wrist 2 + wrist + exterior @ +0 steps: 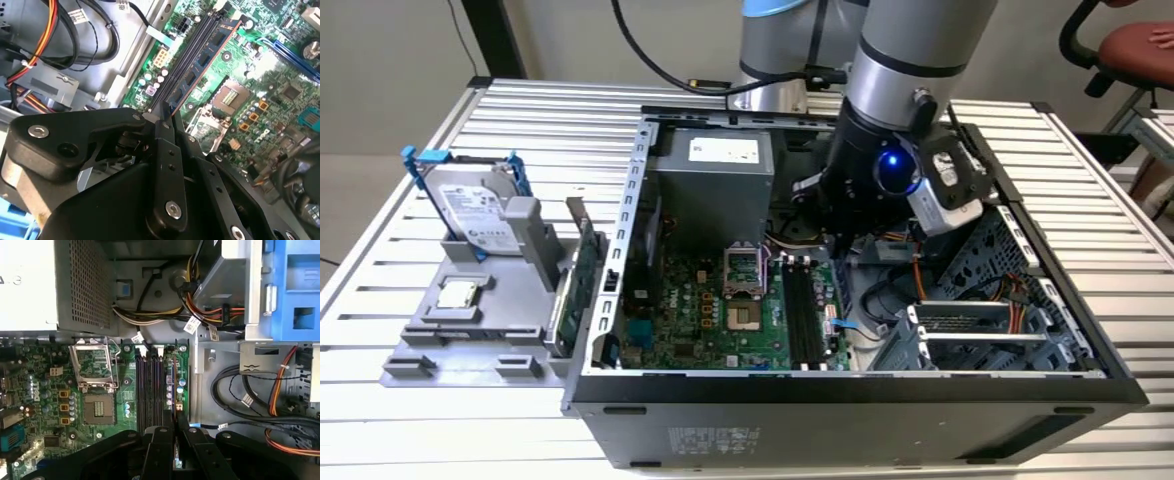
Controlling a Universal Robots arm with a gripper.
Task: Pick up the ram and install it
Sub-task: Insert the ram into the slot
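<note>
The ram [206,59], a thin dark-blue stick with a row of chips, stands on edge in line with the motherboard's black slots [189,47]. My gripper [167,117] is shut on its near end, its black fingers [160,440] pressed to either side. In the exterior view the gripper [834,245] is down inside the open computer case [854,385], just over the slots [803,310] beside the empty processor socket [95,390]. Whether the stick is seated in a slot or hovers just above cannot be told.
A grey power supply [714,180] sits at the case's back. Bundled cables [240,395] and a drive cage [987,320] crowd the exterior view's right. Outside the case, a grey holder [454,345] carries a blue-framed hard drive [474,215] and a green expansion card [580,270].
</note>
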